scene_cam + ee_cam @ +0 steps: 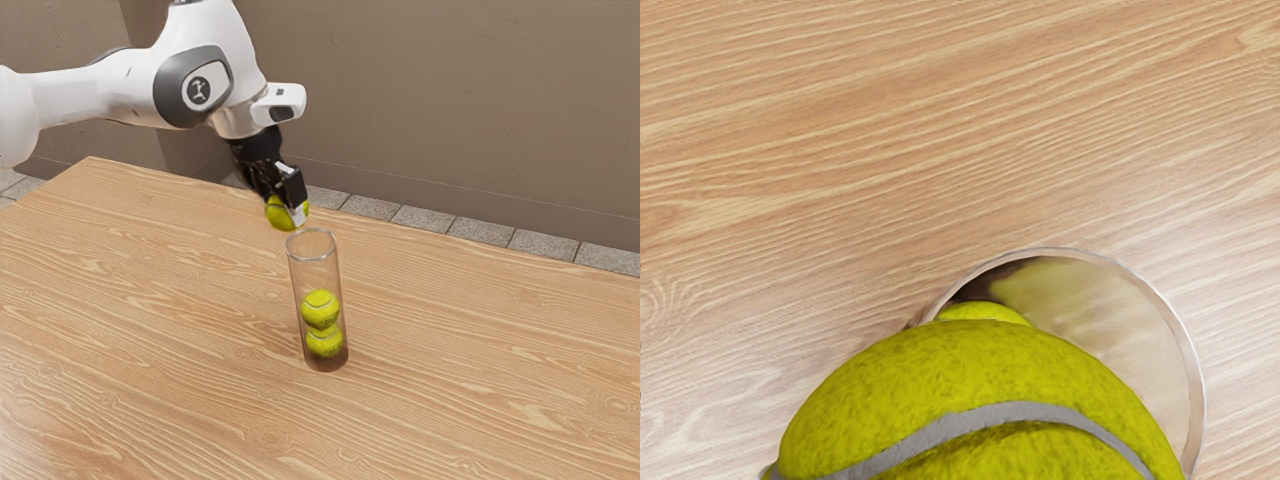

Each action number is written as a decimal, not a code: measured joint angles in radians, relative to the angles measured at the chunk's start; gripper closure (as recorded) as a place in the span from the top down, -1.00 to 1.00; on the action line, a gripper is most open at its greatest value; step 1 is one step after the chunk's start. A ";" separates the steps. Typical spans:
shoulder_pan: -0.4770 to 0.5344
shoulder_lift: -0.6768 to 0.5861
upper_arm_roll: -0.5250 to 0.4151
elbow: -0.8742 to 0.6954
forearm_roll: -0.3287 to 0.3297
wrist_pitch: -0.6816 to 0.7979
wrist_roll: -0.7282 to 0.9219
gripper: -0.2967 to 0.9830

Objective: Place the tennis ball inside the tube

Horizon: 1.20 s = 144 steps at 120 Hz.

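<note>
Yellow ball [279, 215] in gripper [290, 208] at tube's [315, 280] mouth

White and gray, the arm [140, 85] reaches in from the upper left of the exterior view, its black gripper angled down at the upper center of the frame. The gripper is closed on the ball, one pale fingertip [298, 215] pressed to its near side; the far side of the grip is hidden by the ball. The ball sits between the fingers, off the table [150, 330], just beside and slightly above the tube's rim, on the side toward the exterior view's upper left. It is outside the tube.

Clear-walled and open at the top, the tube stands upright on the wooden table, a little below the center of the frame. Two more yellow balls are stacked inside it: the upper ball [320, 309] rests on the lower ball [324, 342], which lies near the tube's base.

From the wrist view, the held ball, crossed by a gray seam, looms close beneath the hand and covers part of the tube's round opening. Past its edge, a sliver of yellow shows within the rim. Beyond the table, across the upper part of the exterior view, are a brown wall [440, 110] and a strip of gray floor tiles [420, 219].
</note>
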 joint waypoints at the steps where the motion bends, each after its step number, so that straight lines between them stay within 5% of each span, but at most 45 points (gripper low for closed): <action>1: -0.001 0.003 0.000 0.002 0.001 0.000 -0.001 -0.02; 62: -0.062 0.069 0.001 0.036 0.033 0.001 -0.052 -0.01; 100: -0.072 0.052 0.001 0.036 0.037 -0.006 -0.070 0.40; 144: -0.055 -0.158 0.059 -0.048 0.047 -0.119 -0.118 0.51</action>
